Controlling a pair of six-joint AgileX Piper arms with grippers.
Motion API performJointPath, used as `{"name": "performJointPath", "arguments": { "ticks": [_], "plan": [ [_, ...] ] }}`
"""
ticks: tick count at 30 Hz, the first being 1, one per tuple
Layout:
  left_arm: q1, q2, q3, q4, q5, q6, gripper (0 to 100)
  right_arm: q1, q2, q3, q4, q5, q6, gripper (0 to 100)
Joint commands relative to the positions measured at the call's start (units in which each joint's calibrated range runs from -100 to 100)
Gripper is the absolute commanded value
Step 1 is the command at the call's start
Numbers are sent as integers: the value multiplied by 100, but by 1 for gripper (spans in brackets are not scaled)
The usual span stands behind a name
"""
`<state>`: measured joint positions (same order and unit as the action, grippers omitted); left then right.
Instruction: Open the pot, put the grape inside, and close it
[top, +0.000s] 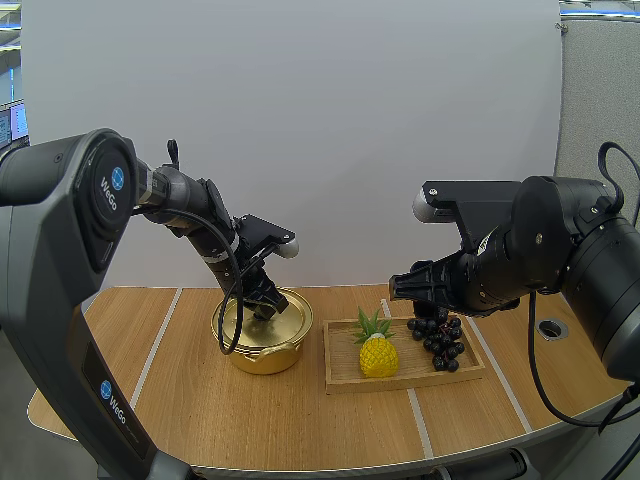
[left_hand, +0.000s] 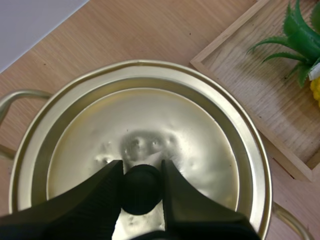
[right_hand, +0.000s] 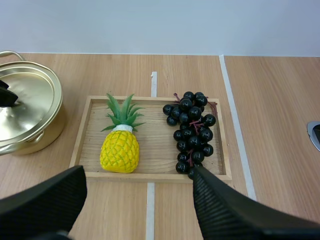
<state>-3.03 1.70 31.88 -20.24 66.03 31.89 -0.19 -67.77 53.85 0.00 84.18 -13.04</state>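
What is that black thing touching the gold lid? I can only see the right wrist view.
Observer: That is the left gripper. The left wrist view shows its fingers pinching the lid's black knob.
Operator: Is the lid off yet?
Observer: No. From the left wrist view, the lid sits flat inside the rim of the pot.
Operator: Where is my own gripper?
Observer: In the high view, the right gripper hovers in the air over the wooden tray, close to the grapes, not down on it.
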Motion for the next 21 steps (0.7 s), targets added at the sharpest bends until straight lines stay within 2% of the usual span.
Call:
{"name": "performJointPath", "arguments": {
  "ticks": [1,10,21],
  "plan": [
    [-27,-110,-80,314,289,-233,0,-22,-10,-45,0,28,0,100],
    [-27,-1083,-1081,630,1108,-498,0,-22,-10,-45,0,28,0,100],
    [-27,-2442,-2669,630,1116,-677,0,-22,-10,-45,0,28,0,100]
  ]
}}
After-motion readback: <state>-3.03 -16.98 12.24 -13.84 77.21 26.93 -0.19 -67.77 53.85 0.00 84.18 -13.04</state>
